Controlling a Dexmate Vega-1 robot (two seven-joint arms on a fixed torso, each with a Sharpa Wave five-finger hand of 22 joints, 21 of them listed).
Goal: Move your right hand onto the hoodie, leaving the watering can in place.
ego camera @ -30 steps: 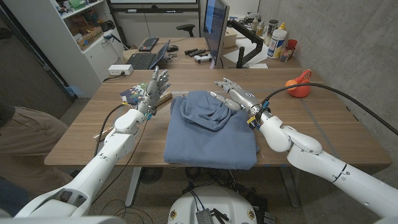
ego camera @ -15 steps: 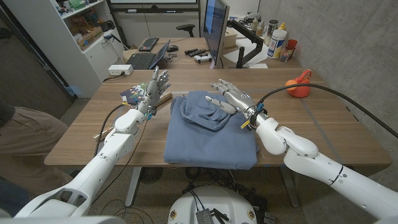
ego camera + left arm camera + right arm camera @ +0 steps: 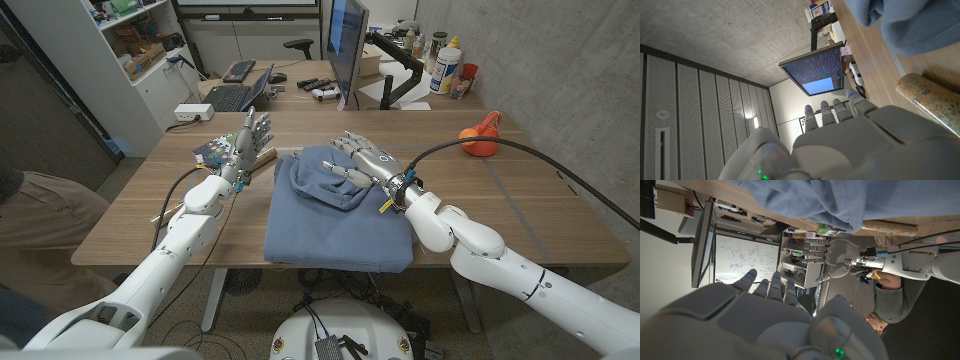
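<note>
Hoodie (image 3: 338, 208): blue, folded, lying at the table's (image 3: 520, 210) middle toward the near edge; hood bunched up at its far end; same blue cloth seen in the left wrist view (image 3: 905, 22) and the right wrist view (image 3: 815, 200).

Right hand (image 3: 362, 160): over the far part of the hoodie, at the bunched hood; fingers spread and extended, holding nothing; whether the palm touches the cloth, cannot tell from the head view; in the right wrist view the hand's back (image 3: 760, 315) shows with fingers reaching out, apart, nothing between them.

Watering can (image 3: 480, 137): orange, standing on the table's far right part, well apart from the hoodie and from the right hand; a black cable (image 3: 560, 160) arcs past it on the near side.

Left hand (image 3: 249, 139): raised off the table just left of the hoodie, palm upright, fingers apart and pointing forward, holding nothing; left wrist view shows its back (image 3: 855, 135) with straight fingers.

Patterned roll (image 3: 932, 102): lies on the wood just beside the left hand; a patterned item (image 3: 215, 152) also lies on the table behind that hand in the head view.

Monitor (image 3: 347, 45): on the desk beyond the table; bottles (image 3: 445, 65) far right; shelves (image 3: 135, 45) at far left; a person's beige clothing (image 3: 50, 215) at the left edge.
</note>
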